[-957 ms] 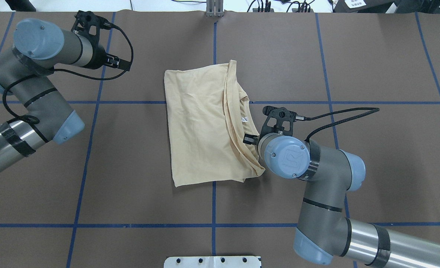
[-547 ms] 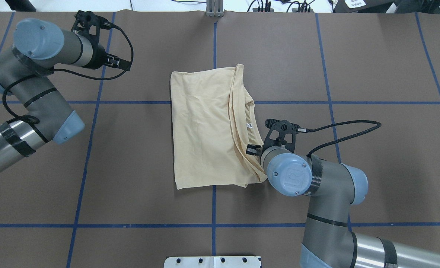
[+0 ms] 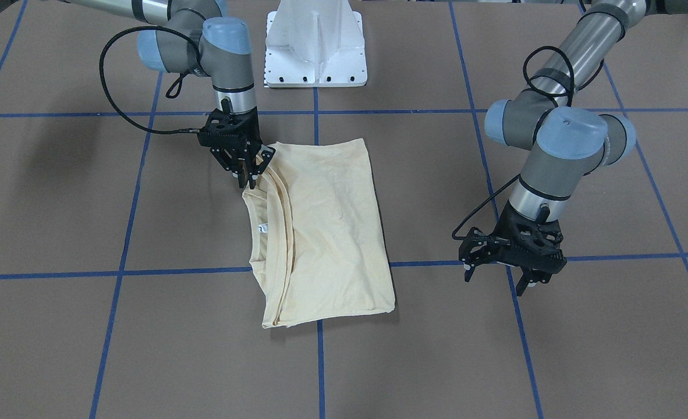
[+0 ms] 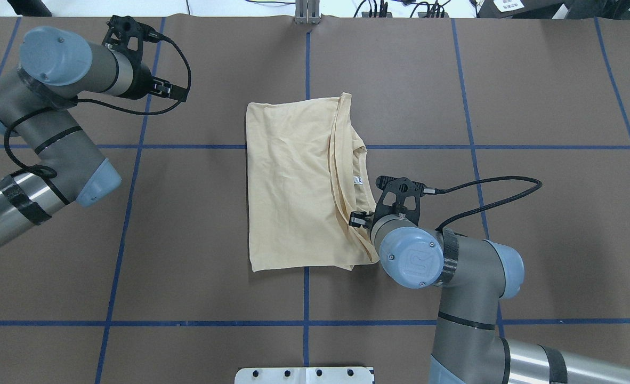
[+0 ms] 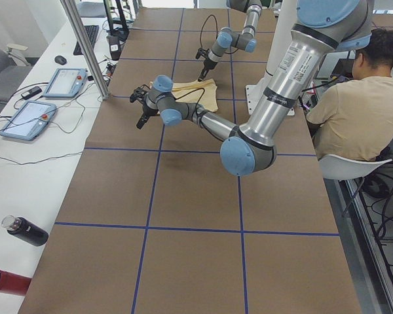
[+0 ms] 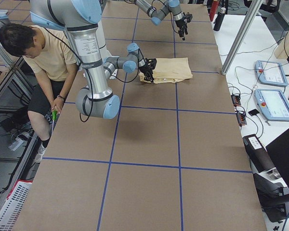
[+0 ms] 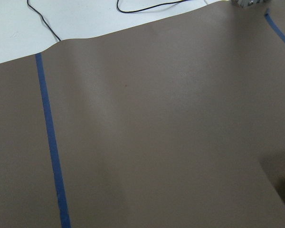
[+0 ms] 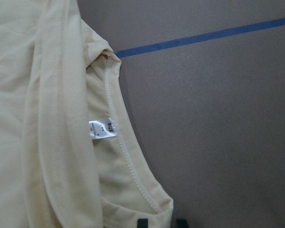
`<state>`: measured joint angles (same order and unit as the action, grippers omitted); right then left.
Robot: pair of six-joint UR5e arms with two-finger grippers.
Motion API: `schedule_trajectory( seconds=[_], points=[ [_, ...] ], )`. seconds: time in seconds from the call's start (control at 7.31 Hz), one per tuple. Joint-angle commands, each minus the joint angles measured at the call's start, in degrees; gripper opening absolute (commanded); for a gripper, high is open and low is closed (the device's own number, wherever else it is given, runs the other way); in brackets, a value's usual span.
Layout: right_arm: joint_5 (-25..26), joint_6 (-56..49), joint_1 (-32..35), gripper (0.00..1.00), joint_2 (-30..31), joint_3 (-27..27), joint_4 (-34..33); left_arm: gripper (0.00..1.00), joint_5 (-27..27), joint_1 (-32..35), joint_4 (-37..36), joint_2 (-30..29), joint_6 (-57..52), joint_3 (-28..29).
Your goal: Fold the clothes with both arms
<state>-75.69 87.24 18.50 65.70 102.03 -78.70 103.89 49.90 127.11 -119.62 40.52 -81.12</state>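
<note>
A pale yellow folded shirt (image 4: 288, 181) lies flat near the middle of a brown table (image 4: 533, 96). The right gripper (image 3: 249, 179) points down at the shirt's collar edge, near a small white label (image 8: 102, 128); whether it pinches the cloth cannot be told. The left gripper (image 3: 531, 279) hangs well apart from the shirt, wide open and empty

Matt thin cloth shirt (image 4: 293, 181), matt brown table cover (image 4: 533, 80), glossy metal right arm (image 4: 525, 353)
</note>
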Motion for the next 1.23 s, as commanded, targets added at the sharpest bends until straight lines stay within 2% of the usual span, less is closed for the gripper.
schedule_trajectory(
  seconds=[0.0, 0.14, 0.27, 0.41, 0.68, 1.09],
  points=[
    [-1.2, -7.2, 3.3, 1.00, -2.1, -0.3, -0.2, 1.00, 0.1, -0.2, 0.1, 0.0, 0.1, 0.0],
    [-2.0, -7.2, 3.7, 1.00, -5.6, -1.6, -0.9, 1.00, 0.1, -0.3, 0.1, 0.0, 0.1, 0.0],
    [-2.4, -7.2, 3.7, 1.00, -9.9, -3.8, -4.3, 1.00, 0.2, -0.4, 0.1, 0.0, 0.1, -0.1],
    [-3.0, -7.3, 3.6, 1.00, -13.0, -8.0, -5.5, 1.00, 0.2, -0.4, 0.1, 0.1, 0.1, -0.1],
    [-6.3, -10.1, 3.6, 1.00, -14.0, -12.1, -6.0, 1.00, 0.2, -0.5, 0.2, 0.1, 0.2, -0.1],
    [-9.0, -17.5, 3.9, 1.00, -14.0, -12.1, -10.5, 1.00, 0.2, -0.5, 0.2, 0.1, 0.2, 0.0]
  ],
)
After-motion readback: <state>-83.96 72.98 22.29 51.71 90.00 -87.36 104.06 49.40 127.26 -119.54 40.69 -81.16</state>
